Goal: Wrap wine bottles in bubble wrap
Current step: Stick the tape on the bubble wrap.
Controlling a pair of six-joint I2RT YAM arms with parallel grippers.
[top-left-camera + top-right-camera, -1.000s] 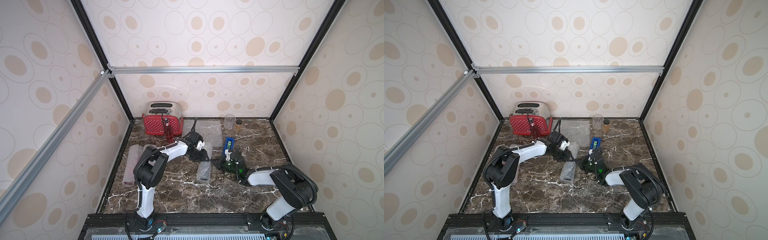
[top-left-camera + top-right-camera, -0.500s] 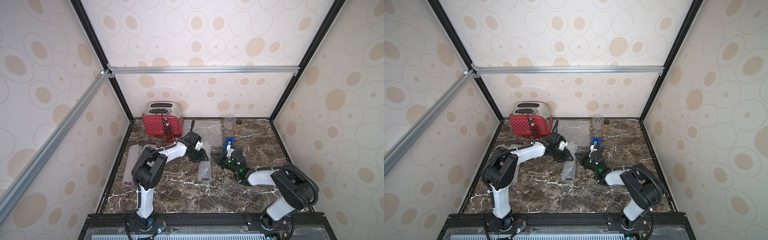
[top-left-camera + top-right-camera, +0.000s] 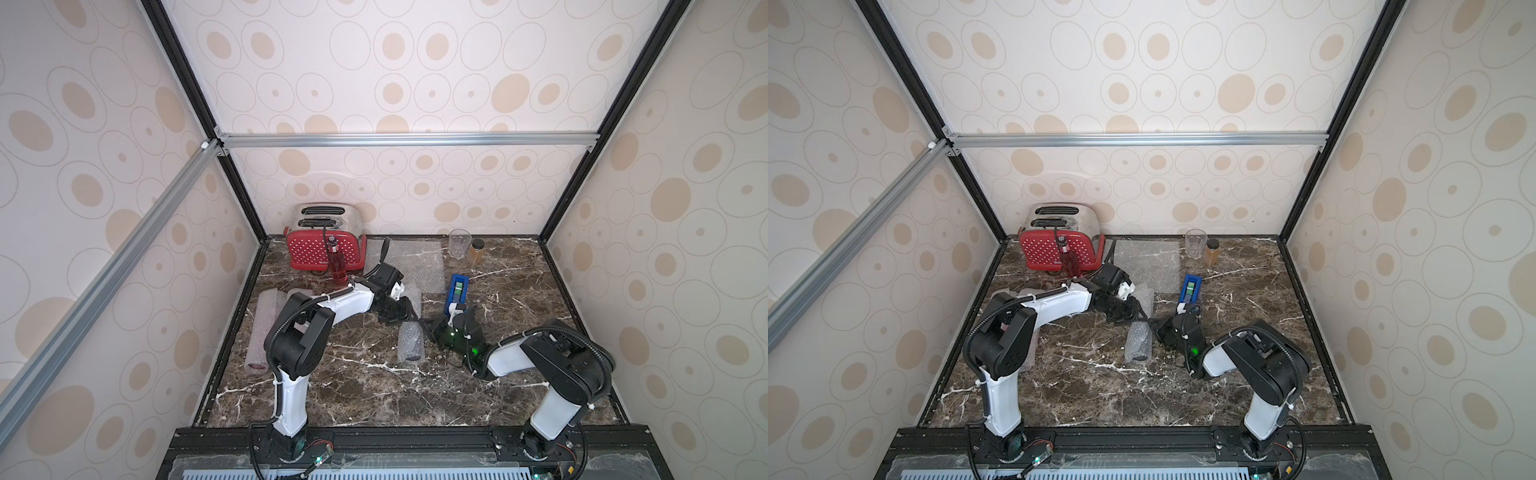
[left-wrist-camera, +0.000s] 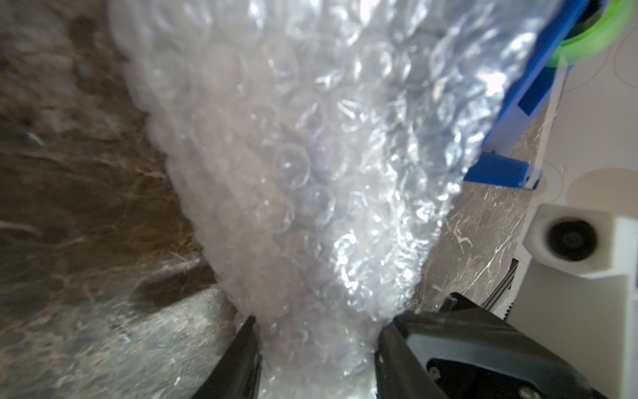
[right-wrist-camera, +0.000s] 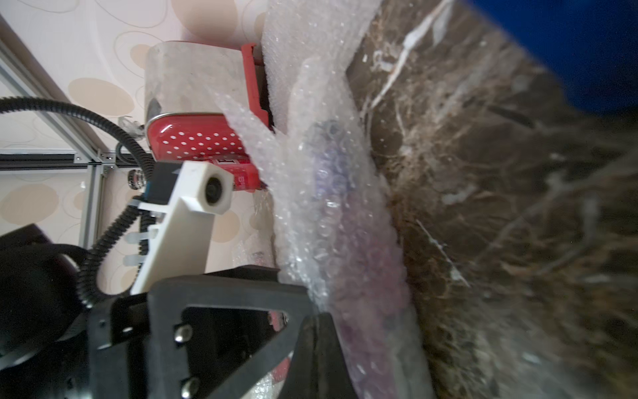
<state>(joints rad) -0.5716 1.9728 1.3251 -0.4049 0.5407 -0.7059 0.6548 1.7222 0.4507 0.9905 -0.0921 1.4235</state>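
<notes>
Step in hand, as I read it: closing the wrap round one bottle at mid-table. The bubble wrap roll (image 3: 410, 344) is lying on the marble table (image 3: 374, 399), centre, running near to far, with its dark open end facing near. The purple bottle (image 5: 332, 162) is showing faintly through the wrap in the right wrist view.

The left gripper (image 3: 400, 315) is sitting at the roll's middle. In the left wrist view its jaws are standing part-way open and squeezing the roll (image 4: 310, 172) between them. The right gripper (image 3: 432, 327) is sitting just right of the roll with its jaws fully closed. Cannot tell whether a sheet edge is pinched in them.

Next move, judging: the loose flap at the far end is asking for a tuck, then tape from the blue tape dispenser (image 3: 456, 289) just beyond the right gripper. After that, the red bottle (image 3: 337, 266) is standing bare in front of the red toaster (image 3: 324, 247). A flat sheet (image 3: 409, 259) is lying far-centre, ready for it.

Hard to make out:
- The wrapped bundles (image 3: 266, 328) at the left edge are partly hidden behind the left arm, and their contents are unclear.
- The right fingertips are getting lost against the roll in both top views.
- Both wrist views are blurring.
- The glass (image 3: 459, 243) and amber jar (image 3: 475, 251), far right, are not in play.
</notes>
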